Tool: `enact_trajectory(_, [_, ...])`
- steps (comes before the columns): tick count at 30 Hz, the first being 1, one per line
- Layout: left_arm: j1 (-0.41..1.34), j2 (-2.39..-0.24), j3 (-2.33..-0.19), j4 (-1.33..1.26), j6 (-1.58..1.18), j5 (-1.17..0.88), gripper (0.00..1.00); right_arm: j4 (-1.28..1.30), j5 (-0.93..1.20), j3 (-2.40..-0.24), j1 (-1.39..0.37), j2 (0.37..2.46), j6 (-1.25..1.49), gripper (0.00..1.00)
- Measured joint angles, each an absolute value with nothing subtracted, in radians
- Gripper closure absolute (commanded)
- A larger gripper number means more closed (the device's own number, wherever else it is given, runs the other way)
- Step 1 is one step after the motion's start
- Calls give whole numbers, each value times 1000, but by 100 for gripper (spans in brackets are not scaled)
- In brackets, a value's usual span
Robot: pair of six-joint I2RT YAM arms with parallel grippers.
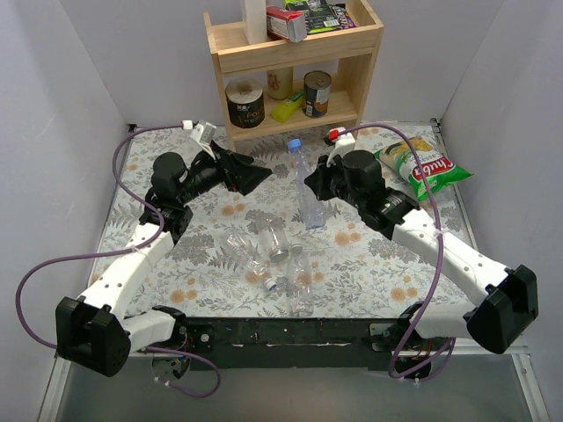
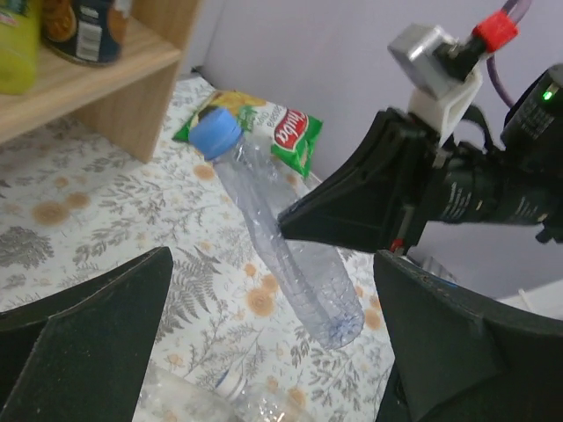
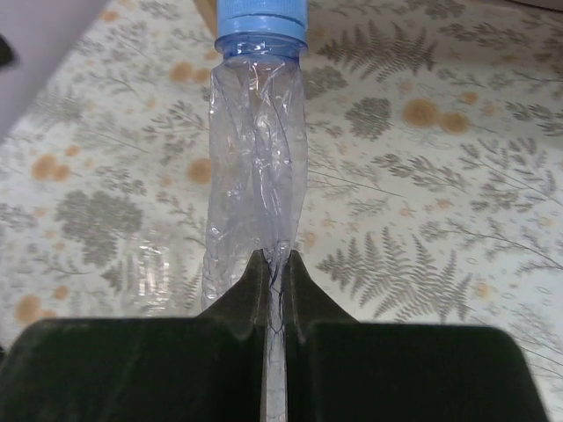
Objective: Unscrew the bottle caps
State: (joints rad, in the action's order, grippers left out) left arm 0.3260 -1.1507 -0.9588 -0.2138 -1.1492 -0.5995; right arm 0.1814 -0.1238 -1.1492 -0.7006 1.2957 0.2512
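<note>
My right gripper (image 1: 311,182) is shut on the body of the slim blue-tinted bottle (image 1: 309,195) and squeezes it flat between the jaws (image 3: 274,260). The bottle (image 3: 255,149) stands tilted with its blue cap (image 1: 295,145) on top, also seen in the right wrist view (image 3: 261,19) and the left wrist view (image 2: 215,132). My left gripper (image 1: 261,177) is open and empty, just left of the bottle (image 2: 295,264) and below cap height. Three colourless bottles (image 1: 274,242) lie on the table in front, one with a blue cap (image 1: 271,283).
A wooden shelf (image 1: 295,66) stands at the back with tin cans (image 1: 244,103), a yellow bottle (image 1: 288,107) and boxes. A green chips bag (image 1: 424,165) lies at the back right. Walls close in the left and right sides.
</note>
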Motion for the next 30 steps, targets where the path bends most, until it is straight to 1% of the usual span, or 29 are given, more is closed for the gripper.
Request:
enact_trajectory(3, [329,-1136,-865,-321,-1188,-657,2,36,-67,-1053,-704,1232,328,99])
enact_trajectory(7, [341,-1122,-757,-385,-1220,-699,2,-117,-16,-981,-707,1187,411,99])
enact_trajectory(15, [382,-1137,-748,-482,-1274,-758,2,-358,40,-905,-719,1152,524,99])
enact_trajectory(23, [453,-1218,-748,-507,-1307,-790,2,-445,76,-886,-730,1155,578,99])
enact_trajectory(25, [464,-1232,-748,-511,-1322,-799,5,-456,82,-886,-730,1157,583,99])
enact_trajectory(26, [467,-1236,-747,-518,-1332,-805,9,-466,83,-886,-731,1160,587,99])
enact_trajectory(28, [469,-1246,-746,-542,-1354,-815,14,-480,86,-886,-733,1171,593,99])
enact_trajectory(29, [469,-1252,-745,-561,-1368,-823,20,-484,89,-885,-734,1179,596,99])
enact_trajectory(30, [469,-1257,-744,-574,-1379,-828,21,-488,90,-885,-735,1186,599,99])
